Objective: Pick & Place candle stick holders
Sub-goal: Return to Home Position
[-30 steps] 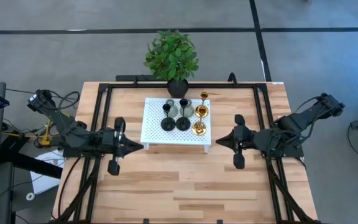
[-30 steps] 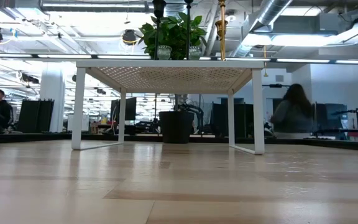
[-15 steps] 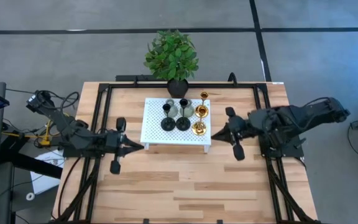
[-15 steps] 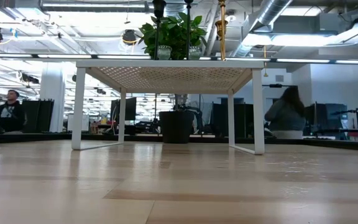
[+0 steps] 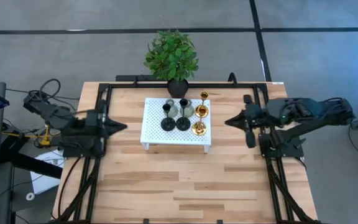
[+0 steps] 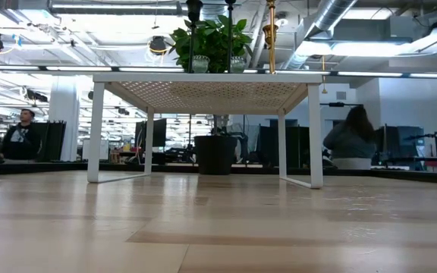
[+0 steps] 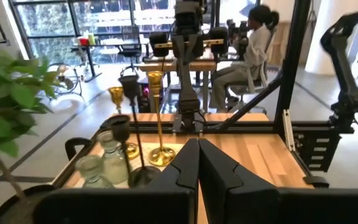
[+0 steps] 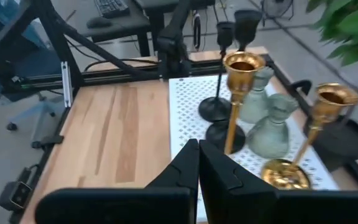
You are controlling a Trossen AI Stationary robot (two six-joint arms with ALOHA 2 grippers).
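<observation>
Six candle stick holders stand on their bases on the white perforated platform (image 5: 156, 127): two black (image 5: 167, 118), two grey-green (image 5: 173, 107) and two gold (image 5: 199, 127). My left gripper (image 5: 123, 126) is shut and empty, left of the platform. My right gripper (image 5: 227, 122) is shut and empty, right of the platform. In the left wrist view the gold holder (image 7: 156, 78) and the black holder (image 7: 129, 82) stand beyond my shut fingers (image 7: 197, 155). In the right wrist view a gold holder (image 8: 243, 65) stands just beyond my shut fingers (image 8: 197, 155).
A green plant (image 5: 171, 55) in a black pot stands at the table's far edge, behind the platform. The platform stands on thin white legs (image 6: 95, 129) above the wood table (image 5: 179, 180). People sit and stand in the room beyond (image 6: 351, 140).
My left gripper has drawn back toward the table's left and far edge, away from the platform's near left corner. My right gripper has gone toward the far edge and a little to the right. Both stay shut. The holders have kept still.
</observation>
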